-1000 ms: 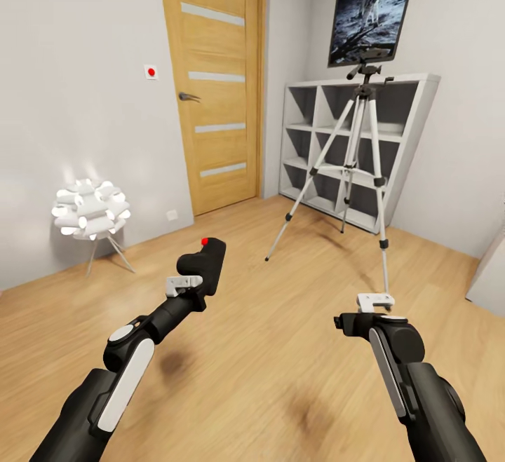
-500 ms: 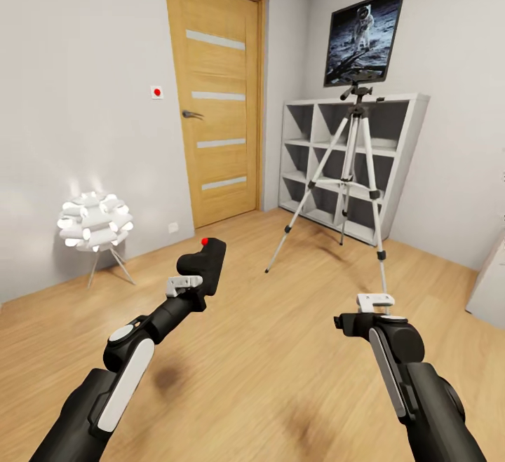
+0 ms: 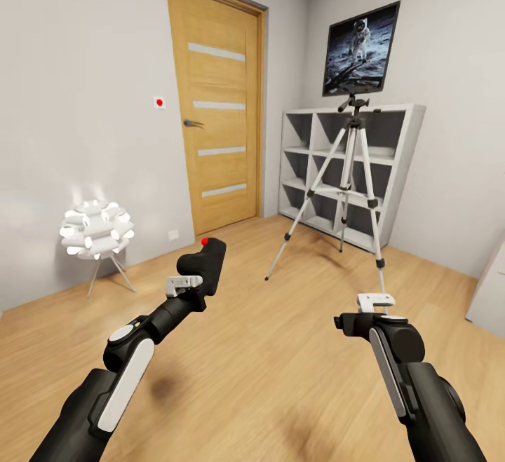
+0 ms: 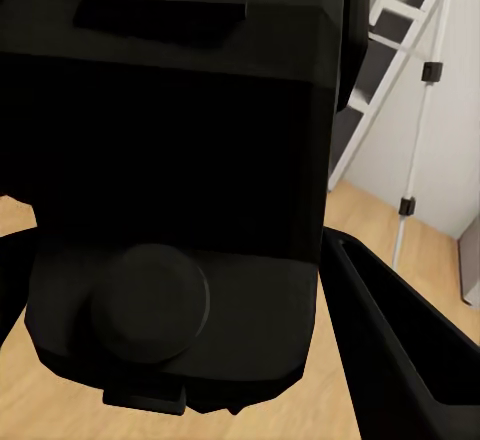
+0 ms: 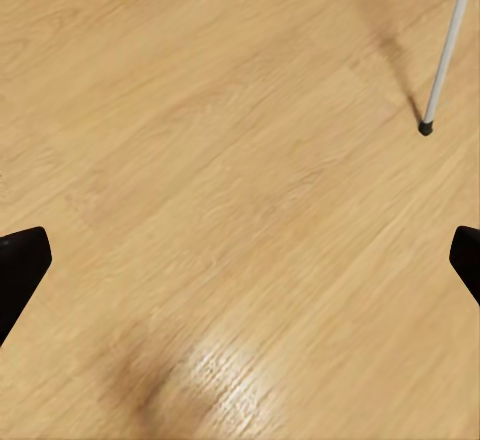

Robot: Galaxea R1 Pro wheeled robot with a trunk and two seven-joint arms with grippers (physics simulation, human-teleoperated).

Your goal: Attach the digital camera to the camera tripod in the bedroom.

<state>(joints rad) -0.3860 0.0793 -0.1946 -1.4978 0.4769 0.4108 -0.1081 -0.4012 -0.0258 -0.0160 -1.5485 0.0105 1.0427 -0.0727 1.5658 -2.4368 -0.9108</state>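
Digital camera (image 3: 204,259) gripped in left tool (image 3: 198,276), held above floor; right tool (image 5: 240,260) spread wide, empty; camera tripod (image 3: 346,185) stands well ahead by shelf; approach and attachment outstanding.

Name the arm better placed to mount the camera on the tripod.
Left. The left gripper already holds the digital camera; the right gripper is open over bare floor. The camera tripod stands ahead.

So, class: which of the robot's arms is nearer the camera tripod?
Right. The right gripper sits just short of the camera tripod's nearest leg; the left gripper, holding the digital camera, is farther off.
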